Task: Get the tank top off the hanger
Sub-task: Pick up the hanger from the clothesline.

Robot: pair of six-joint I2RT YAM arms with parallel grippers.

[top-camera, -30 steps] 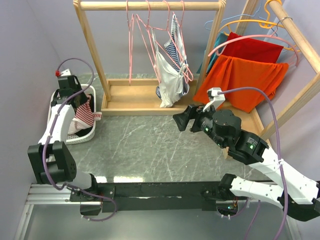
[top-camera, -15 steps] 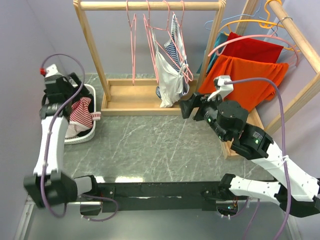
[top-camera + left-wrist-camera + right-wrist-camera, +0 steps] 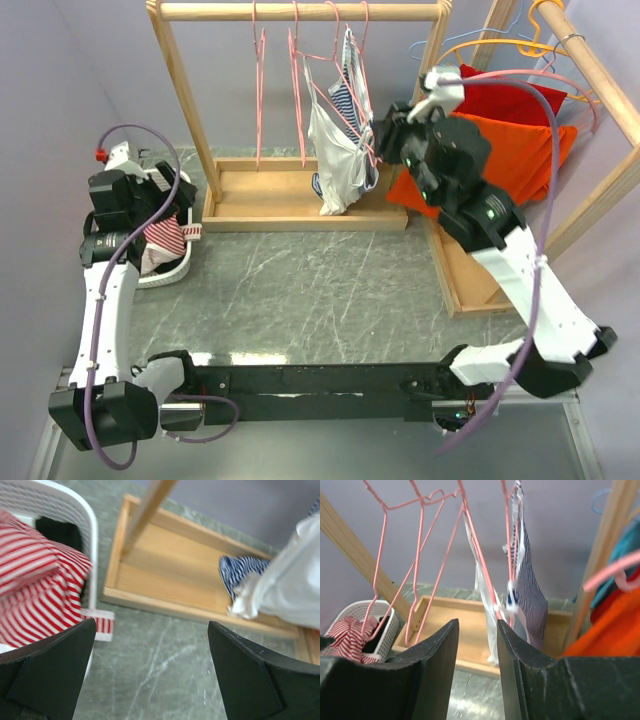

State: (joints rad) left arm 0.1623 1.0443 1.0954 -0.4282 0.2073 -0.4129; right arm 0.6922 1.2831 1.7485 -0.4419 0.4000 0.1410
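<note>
**While the Tank Top Hangs on Its Hanger, the Right Claw Stands Beside It**

Because the white tank top (image 3: 335,160) hangs from a pink hanger (image 3: 331,103) in the upper middle of the overhead view, the step in hand looks like the reach for a first hold on the cloth. The right gripper (image 3: 378,125) sits just to the right of the garment. In its wrist view its fingers stand a narrow gap apart with nothing between them. The left gripper (image 3: 165,190) is spread wide and empty at the left of the frame, over a white basket (image 3: 160,278) that holds red-striped cloth (image 3: 165,235).

To do this well, the claw should take white fabric alone, high up near a strap, and ease that strap off the end of the hanger's arm rather than tug downward. A navy-striped garment (image 3: 350,85) hangs touching the white one. Whether the two share one hanger I cannot tell, so a deep bite risks grabbing both, or the wire itself.

Room is tight on the right. The rack's right upright (image 3: 425,80) rises just beside the wrist, and an orange garment (image 3: 520,150) hangs behind it. Bare pink hangers (image 3: 260,80) dangle to the left of the tank top and would likely swing if brushed. Below, the rack's wooden base (image 3: 280,195) forms a raised lip. The freest path is toward the lower centre of the frame, over the marbled table (image 3: 320,290).
</note>
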